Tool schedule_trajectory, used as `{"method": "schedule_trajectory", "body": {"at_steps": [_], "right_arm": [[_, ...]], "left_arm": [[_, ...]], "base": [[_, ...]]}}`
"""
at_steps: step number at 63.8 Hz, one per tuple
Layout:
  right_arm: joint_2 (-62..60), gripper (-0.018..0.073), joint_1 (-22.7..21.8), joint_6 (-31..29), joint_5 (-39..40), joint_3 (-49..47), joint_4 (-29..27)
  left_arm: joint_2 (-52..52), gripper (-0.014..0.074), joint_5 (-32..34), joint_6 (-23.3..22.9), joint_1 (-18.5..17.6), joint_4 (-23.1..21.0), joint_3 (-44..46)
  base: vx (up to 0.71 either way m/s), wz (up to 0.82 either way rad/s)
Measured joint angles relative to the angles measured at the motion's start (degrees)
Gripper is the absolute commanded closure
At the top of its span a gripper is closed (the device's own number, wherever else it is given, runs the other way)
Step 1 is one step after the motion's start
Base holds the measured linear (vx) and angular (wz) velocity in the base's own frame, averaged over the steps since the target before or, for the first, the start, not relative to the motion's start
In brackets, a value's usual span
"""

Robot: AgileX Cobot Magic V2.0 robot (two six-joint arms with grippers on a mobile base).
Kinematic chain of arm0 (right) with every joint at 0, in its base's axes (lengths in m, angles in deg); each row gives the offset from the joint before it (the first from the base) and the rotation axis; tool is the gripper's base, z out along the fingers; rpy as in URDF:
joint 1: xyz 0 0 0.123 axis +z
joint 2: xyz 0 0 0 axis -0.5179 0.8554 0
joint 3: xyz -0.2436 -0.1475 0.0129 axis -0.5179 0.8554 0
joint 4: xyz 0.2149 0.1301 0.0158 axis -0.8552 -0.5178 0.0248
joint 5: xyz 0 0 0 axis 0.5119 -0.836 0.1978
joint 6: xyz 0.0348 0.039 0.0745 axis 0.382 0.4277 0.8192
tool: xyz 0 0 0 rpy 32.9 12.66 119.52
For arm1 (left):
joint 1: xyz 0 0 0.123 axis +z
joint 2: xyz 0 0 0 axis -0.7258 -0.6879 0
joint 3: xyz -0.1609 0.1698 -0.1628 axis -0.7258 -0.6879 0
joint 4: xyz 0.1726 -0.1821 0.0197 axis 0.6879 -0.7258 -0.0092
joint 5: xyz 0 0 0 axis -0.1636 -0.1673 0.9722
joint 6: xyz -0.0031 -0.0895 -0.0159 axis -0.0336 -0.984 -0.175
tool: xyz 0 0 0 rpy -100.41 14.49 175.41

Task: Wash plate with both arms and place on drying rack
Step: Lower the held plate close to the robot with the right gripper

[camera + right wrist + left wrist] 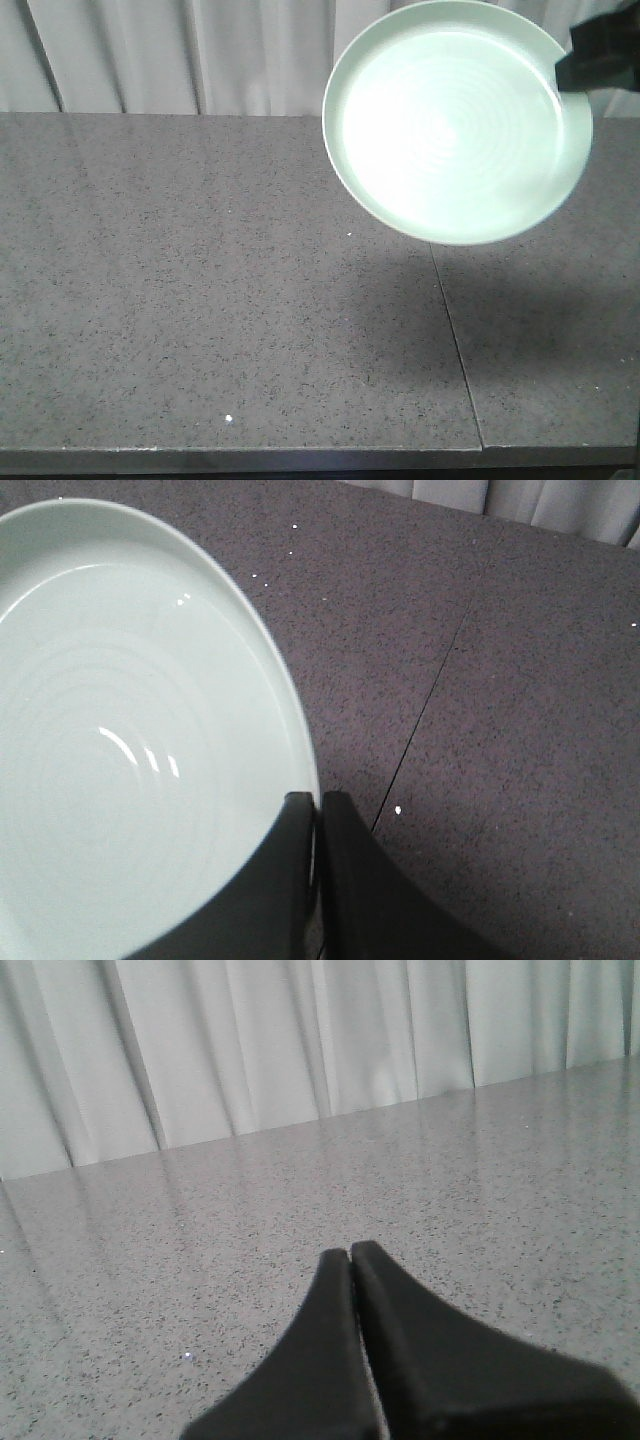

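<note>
Right end effector (pixel 316 804) pinches plate (pixel 120 740) rim above countertop (pixel 200 300).

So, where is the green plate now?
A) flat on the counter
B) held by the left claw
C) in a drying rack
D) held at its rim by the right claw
D: the right claw is shut on the plate at its rim, above the counter; the left claw is shut, empty.

Front view looks steeply down on the bench (pixel 200 300). Left wrist view skims low toward the curtain (pixel 250 1050); right wrist view, close above, shares plate (pixel 120 760) and seam (pixel 428 710) with front.
</note>
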Motion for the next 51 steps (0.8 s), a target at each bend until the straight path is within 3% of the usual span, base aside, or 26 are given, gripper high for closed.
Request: {"method": "schedule_trajectory", "body": {"at_steps": [27,38,51], "right_arm": [[-34.1,0.0564,-0.17,-1.72,14.49,45.55,-3.08],[-45.81,0.0564,-0.17,-1.72,16.21,56.48,-3.63],[-52.44,0.0564,-0.17,-1.72,16.5,59.76,-3.58]], "left_arm": [[0.0,0.0603,0.0,0.0,0.0,0.0,0.0],[0.0,0.0603,0.0,0.0,0.0,0.0,0.0],[0.0,0.0603,0.0,0.0,0.0,0.0,0.0]], "base": [[0.0,0.0],[0.0,0.0],[0.0,0.0]]}}
